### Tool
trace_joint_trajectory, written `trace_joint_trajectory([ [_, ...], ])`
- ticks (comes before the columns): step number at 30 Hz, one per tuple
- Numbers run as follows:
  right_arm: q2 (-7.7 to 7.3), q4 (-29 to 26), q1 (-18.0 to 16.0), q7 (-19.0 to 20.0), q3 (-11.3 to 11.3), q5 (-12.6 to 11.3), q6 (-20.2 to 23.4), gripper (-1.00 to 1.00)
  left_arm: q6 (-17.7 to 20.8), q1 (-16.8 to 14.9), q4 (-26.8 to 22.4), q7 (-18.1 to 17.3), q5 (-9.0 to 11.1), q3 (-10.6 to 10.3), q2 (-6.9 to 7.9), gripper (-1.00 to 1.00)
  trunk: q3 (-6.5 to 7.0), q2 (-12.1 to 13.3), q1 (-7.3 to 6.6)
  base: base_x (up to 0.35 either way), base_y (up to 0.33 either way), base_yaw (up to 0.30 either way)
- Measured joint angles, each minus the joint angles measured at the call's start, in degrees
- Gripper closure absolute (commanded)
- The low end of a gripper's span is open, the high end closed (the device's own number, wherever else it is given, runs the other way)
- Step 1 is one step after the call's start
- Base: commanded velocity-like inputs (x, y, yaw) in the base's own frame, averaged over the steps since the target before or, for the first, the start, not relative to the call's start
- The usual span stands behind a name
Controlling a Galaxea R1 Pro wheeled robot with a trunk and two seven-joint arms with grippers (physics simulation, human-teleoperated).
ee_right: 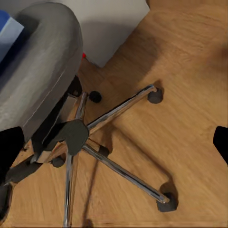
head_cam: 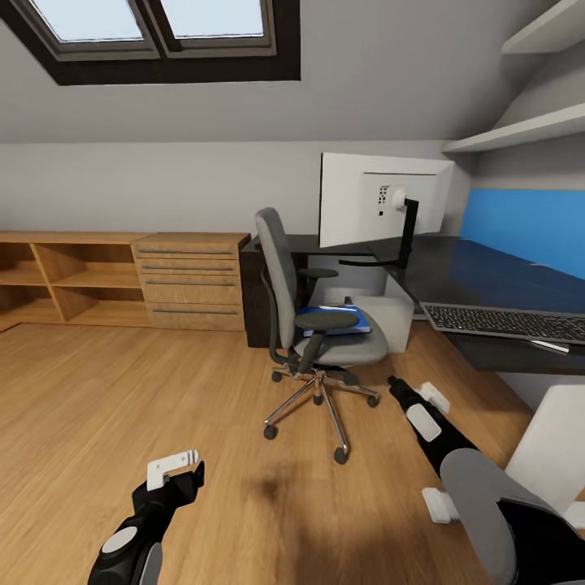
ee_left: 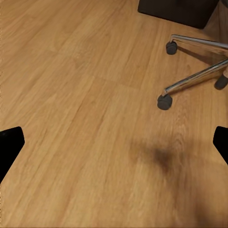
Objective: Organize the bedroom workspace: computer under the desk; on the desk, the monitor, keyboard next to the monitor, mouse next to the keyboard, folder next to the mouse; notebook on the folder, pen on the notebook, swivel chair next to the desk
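Note:
The grey swivel chair (head_cam: pixel 284 284) stands on the wood floor in front of the black-topped desk (head_cam: pixel 455 272). On its seat lies the blue folder (head_cam: pixel 357 323), partly under a black armrest. The monitor (head_cam: pixel 382 199) stands on the desk with its white back towards me. The keyboard (head_cam: pixel 504 321) lies near the desk's front edge, with a thin whitish pen (head_cam: pixel 551 346) beside it. A light grey box (head_cam: pixel 396 317) under the desk may be the computer. My left gripper (head_cam: pixel 193 475) (ee_left: pixel 114 147) hangs open over bare floor. My right gripper (head_cam: pixel 396 383) (ee_right: pixel 114 147) is open just above the chair's chrome base (ee_right: pixel 76 135).
Low light-wood drawers (head_cam: pixel 191 280) and open shelving (head_cam: pixel 65 276) line the back wall. A dark cabinet (head_cam: pixel 253 292) stands behind the chair. A white desk pedestal (head_cam: pixel 561 439) is close on my right. Wall shelves (head_cam: pixel 520 130) hang above the desk.

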Motion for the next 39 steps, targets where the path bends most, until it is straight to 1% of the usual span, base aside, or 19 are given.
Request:
trace_joint_trajectory([
  [3, -0.61, -1.7, 0.0, 0.1, 0.1, -2.5, 3.0, -1.00, 0.0, 0.0, 0.0, 0.0, 0.0, 0.1, 0.03, -1.00, 0.00, 0.0, 0.00, 0.000, 0.000, 0.000],
  [5, -0.87, -2.9, 0.0, 0.2, 0.2, -3.7, 4.2, -1.00, 0.0, 0.0, 0.0, 0.0, -0.1, 0.2, 0.07, -1.00, 0.00, 0.0, -0.01, 0.124, 0.000, 0.000],
  [11, -1.18, -3.3, 0.0, 0.4, 0.2, -3.7, 1.9, -1.00, -0.3, 0.0, 0.2, 0.0, -0.1, 0.0, 0.02, -1.00, 0.00, 0.0, -0.01, 0.189, 0.000, 0.000],
  [13, -1.69, -3.3, 0.0, 0.5, 0.2, -3.7, 1.7, -1.00, -0.3, 0.0, 0.3, 0.0, -0.2, 0.0, 0.01, -1.00, 0.00, 0.0, -0.01, 0.074, 0.000, 0.000],
  [15, -3.73, -3.3, 0.0, 0.8, 0.2, -4.0, 1.5, -1.00, -0.6, 0.0, 0.5, 0.0, -0.3, 0.1, 0.07, -1.00, 0.00, 0.0, -0.02, 0.251, 0.000, 0.000],
  [16, -3.83, -3.3, 0.0, 0.8, 0.2, -4.0, 1.5, -1.00, -0.6, 0.0, 0.5, 0.0, -0.3, 0.2, 0.07, -1.00, 0.00, 0.0, -0.02, 0.266, 0.000, 0.000],
  [19, -4.04, -3.3, 0.0, 0.8, 0.2, -4.0, 1.4, -1.00, -0.5, 0.0, 0.6, 0.0, -0.3, 0.3, 0.08, -1.00, 0.00, 0.0, -0.01, 0.125, 0.000, 0.000],
  [39, -4.07, -3.1, 0.0, 0.7, 0.0, -4.5, 1.5, -1.00, -0.6, 0.0, 0.6, 0.0, -0.2, 0.4, 0.09, -1.00, 0.00, 0.0, -0.02, 0.102, 0.000, 0.000],
])
